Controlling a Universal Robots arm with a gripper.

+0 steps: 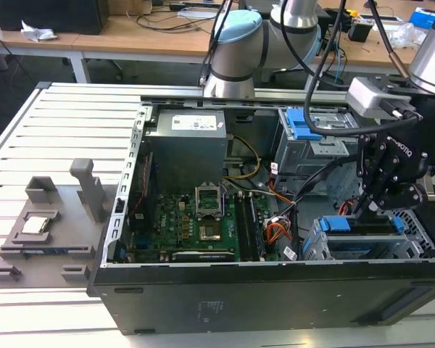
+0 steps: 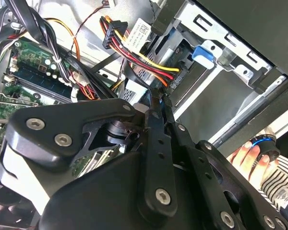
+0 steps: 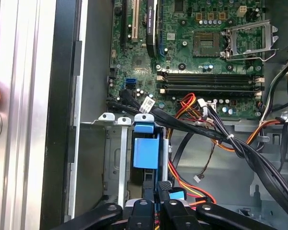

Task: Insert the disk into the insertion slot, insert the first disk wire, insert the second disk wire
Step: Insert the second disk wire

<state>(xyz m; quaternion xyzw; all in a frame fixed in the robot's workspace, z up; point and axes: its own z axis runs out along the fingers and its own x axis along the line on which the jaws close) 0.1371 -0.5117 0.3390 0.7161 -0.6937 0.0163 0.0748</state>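
Gripper (image 1: 367,210) low inside the open computer case (image 1: 275,304), at the exterior view's right, directly over the insertion slot (image 1: 315,243). Fingers (image 3: 159,189) pressed close together in the first wrist view, tips right at the blue end of the disk (image 3: 146,153); whether they pinch anything there, cannot tell.

Disk sits in the insertion slot, in the case's near-right corner as the exterior view frames it. Blue caddy shows at both ends (image 1: 338,225), dark top edge between them. Long axis runs left-right in that view, along the case's near wall; disk stands on edge, blue tab up.

Edges and room: sheet-metal cage walls tight on both sides of the disk. Near case wall just beside the slot. Bundle of black, red and orange cables (image 3: 221,139) crosses just past the cage, between it and the motherboard (image 3: 201,57), crowding that side. A second grey cage with a blue latch (image 1: 296,125) stands farther back, well apart. Open space above the slot is taken by the gripper body.

A person's hand (image 2: 252,160) rests outside the case, in the second wrist view.
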